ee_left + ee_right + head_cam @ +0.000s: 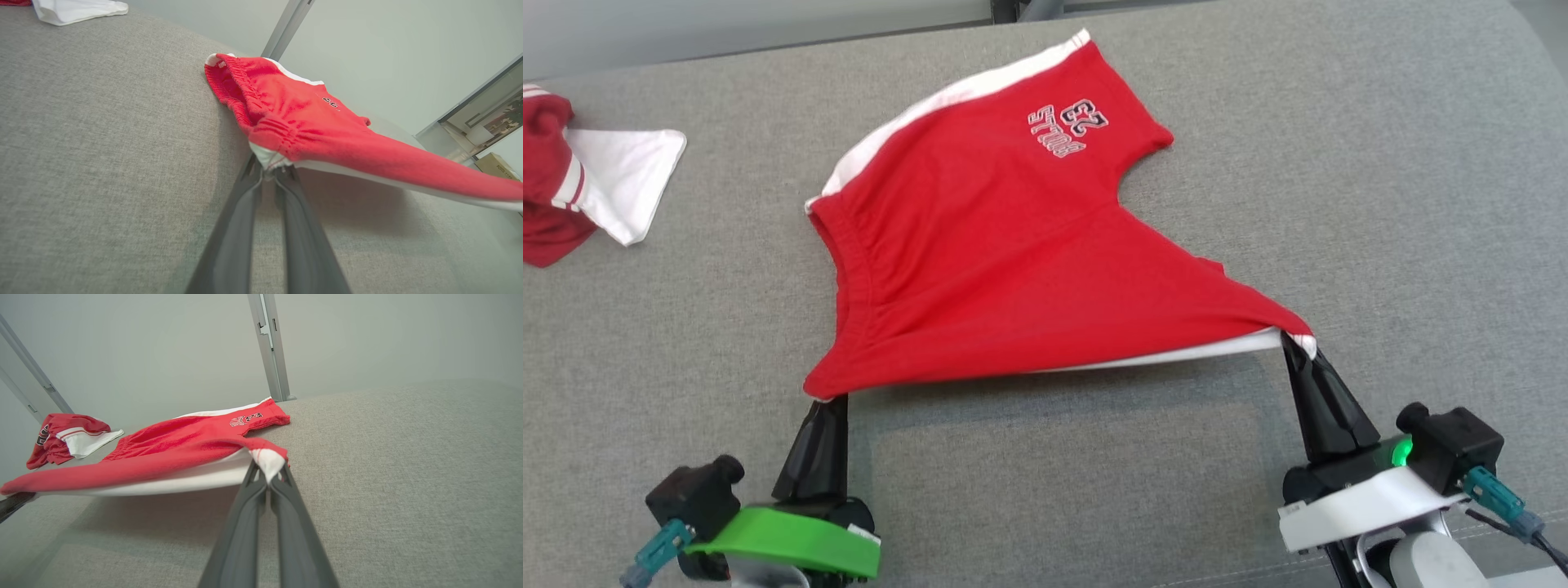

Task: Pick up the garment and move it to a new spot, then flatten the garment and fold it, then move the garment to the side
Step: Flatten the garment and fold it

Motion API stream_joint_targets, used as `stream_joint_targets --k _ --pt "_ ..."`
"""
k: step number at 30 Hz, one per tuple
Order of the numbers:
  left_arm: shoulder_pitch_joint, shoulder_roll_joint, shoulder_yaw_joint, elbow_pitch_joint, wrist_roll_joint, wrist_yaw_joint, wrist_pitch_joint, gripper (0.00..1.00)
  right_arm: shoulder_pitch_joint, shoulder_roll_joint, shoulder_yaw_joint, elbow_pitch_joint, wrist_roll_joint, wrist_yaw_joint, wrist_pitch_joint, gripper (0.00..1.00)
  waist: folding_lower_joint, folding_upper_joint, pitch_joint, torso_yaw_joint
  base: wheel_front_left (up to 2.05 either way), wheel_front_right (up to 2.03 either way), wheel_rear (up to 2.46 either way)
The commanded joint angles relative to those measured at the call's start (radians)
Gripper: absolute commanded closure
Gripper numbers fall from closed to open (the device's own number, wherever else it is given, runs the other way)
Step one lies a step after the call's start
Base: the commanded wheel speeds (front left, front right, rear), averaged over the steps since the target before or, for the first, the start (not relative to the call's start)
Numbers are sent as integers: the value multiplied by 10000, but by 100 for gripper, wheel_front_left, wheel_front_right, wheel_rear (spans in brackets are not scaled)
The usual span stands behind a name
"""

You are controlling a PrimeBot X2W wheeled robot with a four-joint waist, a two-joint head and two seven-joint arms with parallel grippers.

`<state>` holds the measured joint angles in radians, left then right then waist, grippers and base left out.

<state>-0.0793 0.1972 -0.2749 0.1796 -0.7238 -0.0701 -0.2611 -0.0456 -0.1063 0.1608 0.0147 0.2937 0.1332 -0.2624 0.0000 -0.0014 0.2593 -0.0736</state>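
While pinched at waistband corner by left tool (829, 400) and at leg-hem corner by right tool (1294, 343), stretched taut, likely to flatten red shorts (1013, 245) on tabletop (1339, 163), well right of crumpled garment (547, 188)

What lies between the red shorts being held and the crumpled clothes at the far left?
Only bare grey cushion separates the red shorts from the crumpled clothes; the head view shows it.
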Motion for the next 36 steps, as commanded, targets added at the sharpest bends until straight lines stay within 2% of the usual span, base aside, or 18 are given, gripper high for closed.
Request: stream_joint_targets --k 1,14,20,28,36 --pt "471 61 173 -230 161 141 -59 100 360 -117 -71 -139 -69 -45 -31 100 0 14 -623 -218 0 0 0" --pt "2345 433 205 -2394 338 741 147 100 1753 -223 -265 -1671 -333 -45 460 100 0 14 -1049 -289 0 0 0" --pt "2393 542 66 -2661 317 713 365 100 1673 -311 -279 -1750 -366 -45 676 100 0 14 -951 -106 0 0 0" --pt "933 75 -405 -1567 101 258 710 100 598 -542 -363 -845 -194 -40 728 100 0 14 -458 512 0 0 0" --pt "-1780 -776 -808 438 -121 57 1330 100 -1958 -1339 78 750 -171 -32 1010 100 0 14 388 1036 0 0 0"
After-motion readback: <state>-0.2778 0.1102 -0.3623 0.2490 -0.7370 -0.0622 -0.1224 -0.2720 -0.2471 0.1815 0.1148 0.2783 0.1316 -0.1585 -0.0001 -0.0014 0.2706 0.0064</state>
